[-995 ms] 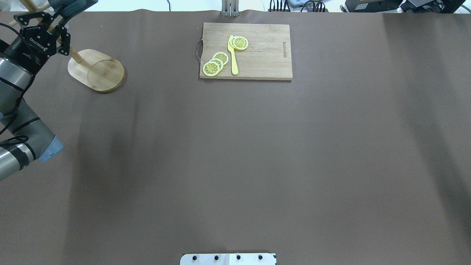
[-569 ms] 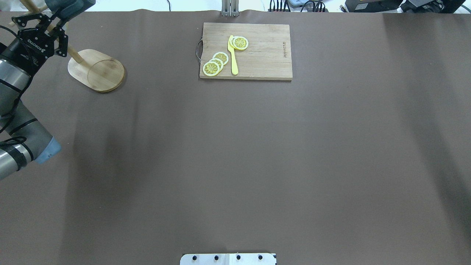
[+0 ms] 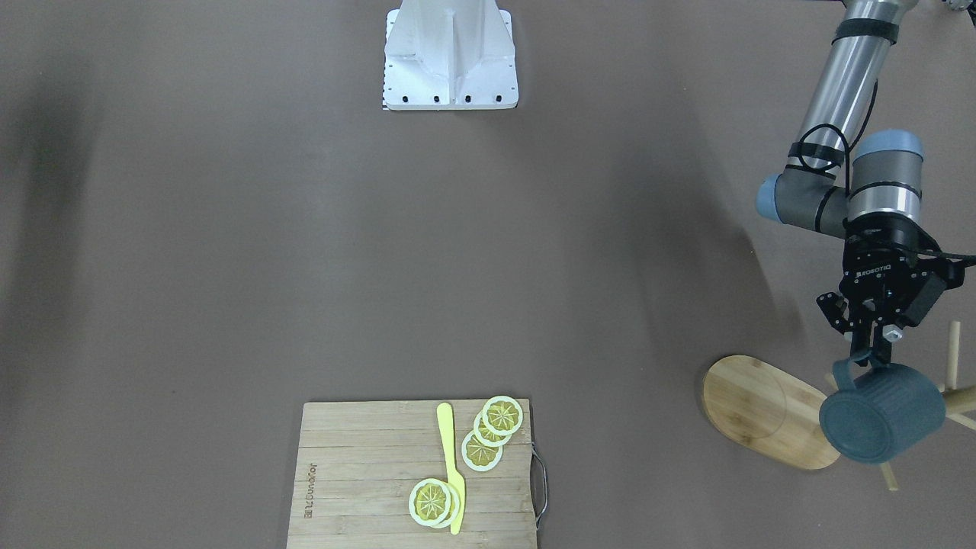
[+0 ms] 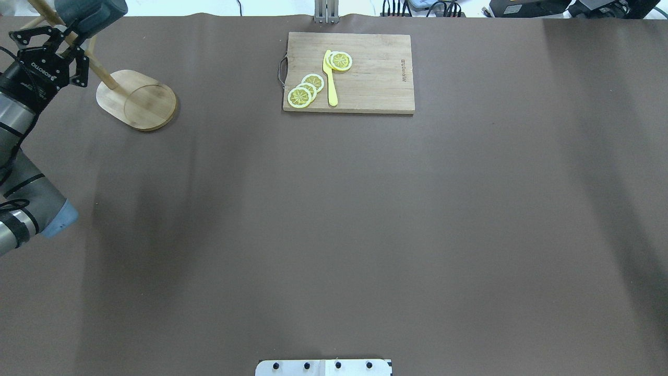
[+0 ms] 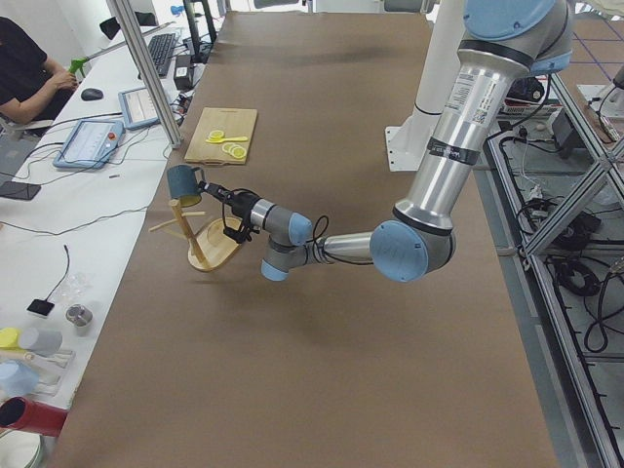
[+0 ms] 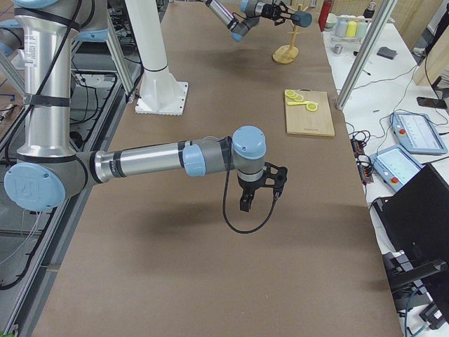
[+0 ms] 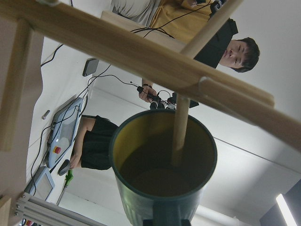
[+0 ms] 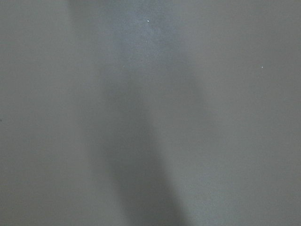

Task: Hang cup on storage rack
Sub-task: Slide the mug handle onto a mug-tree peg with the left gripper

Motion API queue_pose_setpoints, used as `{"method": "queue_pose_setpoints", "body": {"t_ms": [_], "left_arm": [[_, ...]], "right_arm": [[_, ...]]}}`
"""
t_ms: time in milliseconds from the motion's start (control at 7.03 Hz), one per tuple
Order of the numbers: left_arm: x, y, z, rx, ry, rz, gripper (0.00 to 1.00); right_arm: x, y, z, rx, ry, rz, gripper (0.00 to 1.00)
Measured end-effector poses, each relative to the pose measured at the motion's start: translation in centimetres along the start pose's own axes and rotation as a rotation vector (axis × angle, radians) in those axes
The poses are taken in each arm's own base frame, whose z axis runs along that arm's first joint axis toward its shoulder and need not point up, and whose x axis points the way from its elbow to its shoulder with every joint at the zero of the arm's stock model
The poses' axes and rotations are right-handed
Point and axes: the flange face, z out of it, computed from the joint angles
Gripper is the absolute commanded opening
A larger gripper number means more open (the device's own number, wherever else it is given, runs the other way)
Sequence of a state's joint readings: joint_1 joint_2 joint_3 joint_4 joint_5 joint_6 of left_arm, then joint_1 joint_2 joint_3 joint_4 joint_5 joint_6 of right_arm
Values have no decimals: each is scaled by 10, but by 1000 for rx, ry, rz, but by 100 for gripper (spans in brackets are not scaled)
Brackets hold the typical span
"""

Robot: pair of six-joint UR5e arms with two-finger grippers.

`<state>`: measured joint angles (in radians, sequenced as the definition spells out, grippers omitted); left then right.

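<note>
The dark blue-grey cup point(image 3: 882, 412) hangs from my left gripper point(image 3: 870, 347), which is shut on its loop handle point(image 3: 842, 373). The cup lies on its side above the bamboo storage rack, over the far end of its oval base point(image 3: 765, 412). In the left wrist view the cup's mustard inside point(image 7: 162, 160) faces the camera, with one peg point(image 7: 180, 123) reaching into its mouth and the pole point(image 7: 141, 52) crossing above. In the overhead view the cup point(image 4: 90, 13) and gripper point(image 4: 61, 43) are at the far left corner. My right gripper point(image 6: 261, 191) hovers over bare table; it is open.
A wooden cutting board point(image 4: 376, 78) with lemon slices point(image 4: 305, 90) and a yellow knife point(image 4: 330, 78) lies at the table's far middle. The robot's white base plate point(image 3: 450, 57) is at the near edge. Operators sit beyond the table's far edge.
My left arm has moved further left in the overhead view, carrying the cup with it along the rack's top. The rack base and board have not moved.
</note>
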<state>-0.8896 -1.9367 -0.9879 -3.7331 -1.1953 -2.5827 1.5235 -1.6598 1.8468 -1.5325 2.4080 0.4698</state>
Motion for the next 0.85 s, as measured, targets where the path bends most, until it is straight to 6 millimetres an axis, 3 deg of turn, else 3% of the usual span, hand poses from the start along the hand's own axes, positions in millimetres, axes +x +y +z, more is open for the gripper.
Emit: {"method": "queue_pose_setpoints", "body": {"t_ms": [569, 711, 853], "left_arm": [[-1, -8, -10, 14, -9, -3, 0], [-1, -9, -10, 16, -10, -2, 12], [-1, -10, -11, 18, -12, 0, 69]], "right_arm": [[1, 0, 1, -1, 1, 1, 100], [1, 0, 1, -1, 1, 2, 100], [0, 0, 1, -2, 0, 2, 100]]}}
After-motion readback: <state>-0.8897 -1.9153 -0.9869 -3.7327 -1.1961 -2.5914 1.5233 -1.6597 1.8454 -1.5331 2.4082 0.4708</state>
